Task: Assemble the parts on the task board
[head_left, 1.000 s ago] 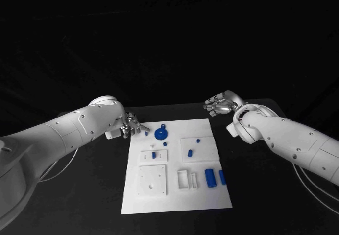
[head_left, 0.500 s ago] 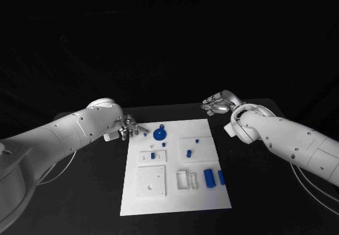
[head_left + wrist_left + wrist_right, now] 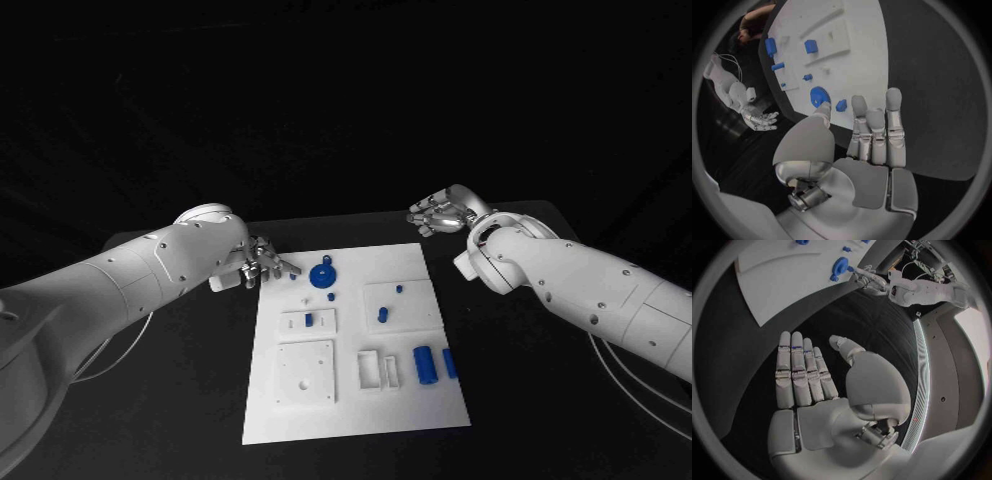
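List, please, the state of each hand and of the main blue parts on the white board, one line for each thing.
left hand: part open, fingers partly bent, holds nothing, at the board's far left corner.
right hand: open, fingers straight, holds nothing, over the black table beyond the board.
task board: flat on the table.
round blue part: lies on the board, untouched.
blue cylinder: lies on the board near two narrow white blocks.

The room is dark all round, black above and behind the black table [image 3: 534, 330], whose matte top runs out to a far edge just past the work area. From the right wrist view a pale curved strip [image 3: 920, 385], perhaps a floor edge or rail, borders the darkness.
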